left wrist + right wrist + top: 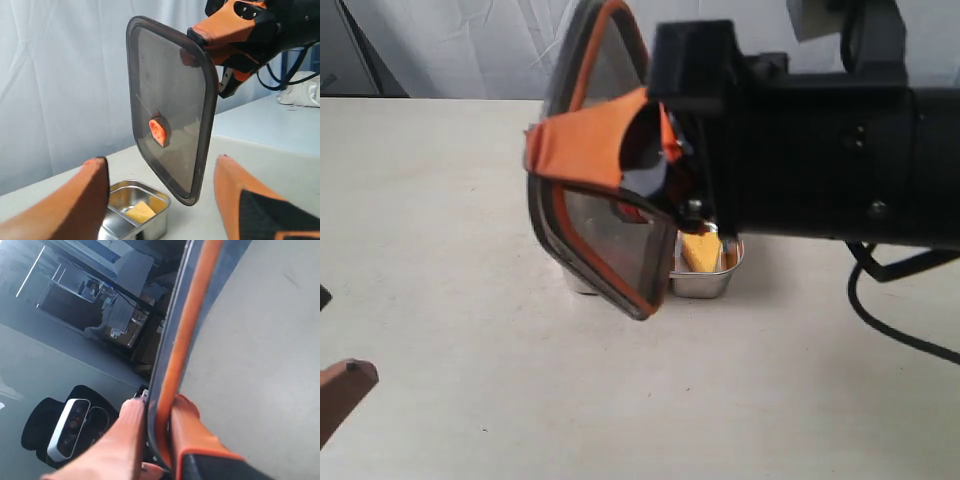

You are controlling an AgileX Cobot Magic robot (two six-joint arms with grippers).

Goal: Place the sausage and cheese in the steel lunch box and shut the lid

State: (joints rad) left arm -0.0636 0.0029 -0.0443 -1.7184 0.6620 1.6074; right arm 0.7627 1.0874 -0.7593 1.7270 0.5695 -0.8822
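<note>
Lid heading: the lid (605, 235) (170, 105) (172, 335) is up on edge in the air. Its long axis runs steeply up and down, and the top leans a little to the far side.
Lid faces: the orange seal rim (588, 62) shows on the side turned to the exterior camera. The orange valve (158, 131) sits at mid-panel.
Lid place: it is over the table (470, 300), just left of and in front of the steel lunch box (705, 285) (159, 204). Its low corner hangs higher than the box, clear of it.
Box: it lies flat on the table, uncovered, with its left part hidden behind the lid.
Cheese: the cheese (700, 250) (141, 212) lies in the box's right compartment.
Edges and room: bare table stretches left of the box and on its near side. To the right, a black cable (880, 310) hangs in the air under the arm.
Right arm: it reaches in level from the right, above the box.
Right gripper: the right gripper (560, 150) (200, 39) (157, 407) pinches the lid's upper edge between its orange fingers.
Left gripper: the left gripper (160, 165) is part open, raised above the table at the near left. It is apart from the lid and box.
</note>
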